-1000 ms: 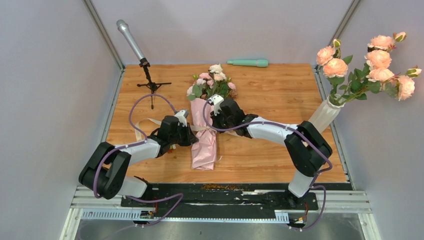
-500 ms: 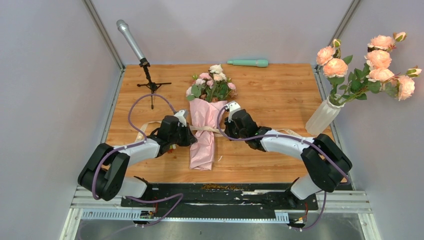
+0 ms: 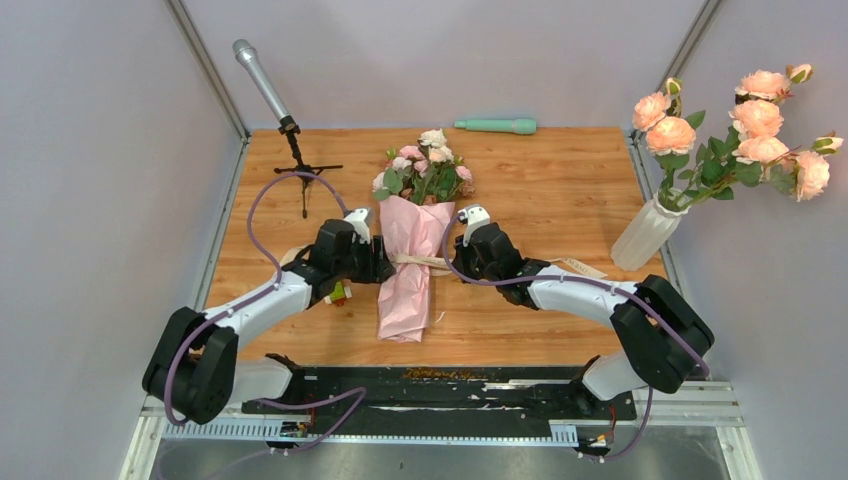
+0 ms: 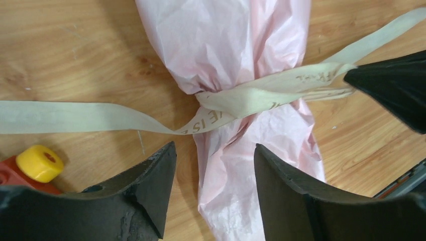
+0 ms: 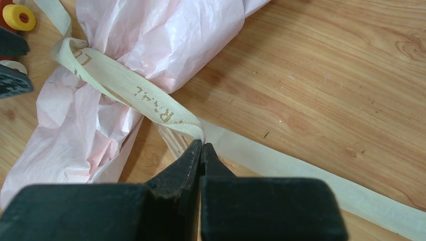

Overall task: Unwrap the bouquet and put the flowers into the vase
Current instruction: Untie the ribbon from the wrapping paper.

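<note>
The bouquet lies mid-table in pink crinkled paper, its flowers pointing to the far side. A cream ribbon is still looped round its waist. My left gripper is on the bouquet's left. It is open, with nothing between its fingers. From the right, my right gripper is shut on a loop of the ribbon and holds it taut. The white ribbed vase stands at the right edge.
Large peach roses fill the vase. A microphone on a small stand is at the far left, and a mint-green cylinder lies at the far edge. A yellow-and-red piece sits beside my left fingers. Loose ribbon tails trail both ways.
My left gripper has opened and shifted slightly towards the far side. My right gripper, still shut, has moved right off the bouquet's top, drawing the ribbon out to that side.
</note>
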Available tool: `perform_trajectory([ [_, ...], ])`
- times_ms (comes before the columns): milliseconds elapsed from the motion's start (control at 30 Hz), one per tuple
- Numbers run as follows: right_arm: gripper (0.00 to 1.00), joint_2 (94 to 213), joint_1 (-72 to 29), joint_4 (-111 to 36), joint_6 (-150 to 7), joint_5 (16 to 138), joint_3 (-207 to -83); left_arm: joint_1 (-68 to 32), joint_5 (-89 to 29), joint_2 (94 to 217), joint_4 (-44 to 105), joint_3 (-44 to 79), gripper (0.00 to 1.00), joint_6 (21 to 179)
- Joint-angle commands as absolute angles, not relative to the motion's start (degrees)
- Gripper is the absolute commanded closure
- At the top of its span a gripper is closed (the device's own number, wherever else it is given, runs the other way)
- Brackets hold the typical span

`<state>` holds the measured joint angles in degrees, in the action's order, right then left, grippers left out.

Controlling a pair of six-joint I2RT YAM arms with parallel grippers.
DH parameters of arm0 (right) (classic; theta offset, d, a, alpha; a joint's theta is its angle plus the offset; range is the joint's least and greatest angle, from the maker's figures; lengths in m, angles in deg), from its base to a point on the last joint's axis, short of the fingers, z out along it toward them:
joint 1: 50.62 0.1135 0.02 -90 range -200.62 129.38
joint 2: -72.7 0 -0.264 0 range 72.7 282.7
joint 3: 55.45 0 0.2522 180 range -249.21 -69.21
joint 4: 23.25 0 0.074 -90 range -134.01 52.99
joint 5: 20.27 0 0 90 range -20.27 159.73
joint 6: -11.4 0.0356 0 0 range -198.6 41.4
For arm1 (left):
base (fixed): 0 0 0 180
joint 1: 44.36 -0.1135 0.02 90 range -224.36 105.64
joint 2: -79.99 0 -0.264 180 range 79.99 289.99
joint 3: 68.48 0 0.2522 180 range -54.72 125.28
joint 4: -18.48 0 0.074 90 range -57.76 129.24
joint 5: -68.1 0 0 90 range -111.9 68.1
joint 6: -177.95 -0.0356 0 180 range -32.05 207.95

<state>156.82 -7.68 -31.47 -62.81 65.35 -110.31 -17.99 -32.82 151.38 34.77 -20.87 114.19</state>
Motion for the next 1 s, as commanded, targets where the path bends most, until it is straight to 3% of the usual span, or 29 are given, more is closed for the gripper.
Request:
perform_trajectory([
  [0,1.00,155.7,-7.7,-28.1,-61.1,66.5,-110.6,-18.3,-29.3,146.6,42.3,-15.5,0.31,109.1],
  [167,1.00,155.6,-7.7,-27.5,-60.8,66.9,-110.1,-18.1,-31.6,146.8,49.5,-9.0,0.27,104.6],
  [433,1.00,155.4,-7.7,-27.3,-60.3,67.6,-109.9,-15.3,-34.7,157.1,62.2,6.9,0.27,96.8],
  [700,1.00,155.8,-7.7,-26.8,-60.1,67.2,-109.8,-12.6,-35.4,163.3,56.2,5.9,0.32,94.1],
  [967,1.00,155.8,-7.7,-25.7,-59.7,67.9,-109.5,-9.7,-32.9,169.8,57.4,8.6,0.27,93.7],
])
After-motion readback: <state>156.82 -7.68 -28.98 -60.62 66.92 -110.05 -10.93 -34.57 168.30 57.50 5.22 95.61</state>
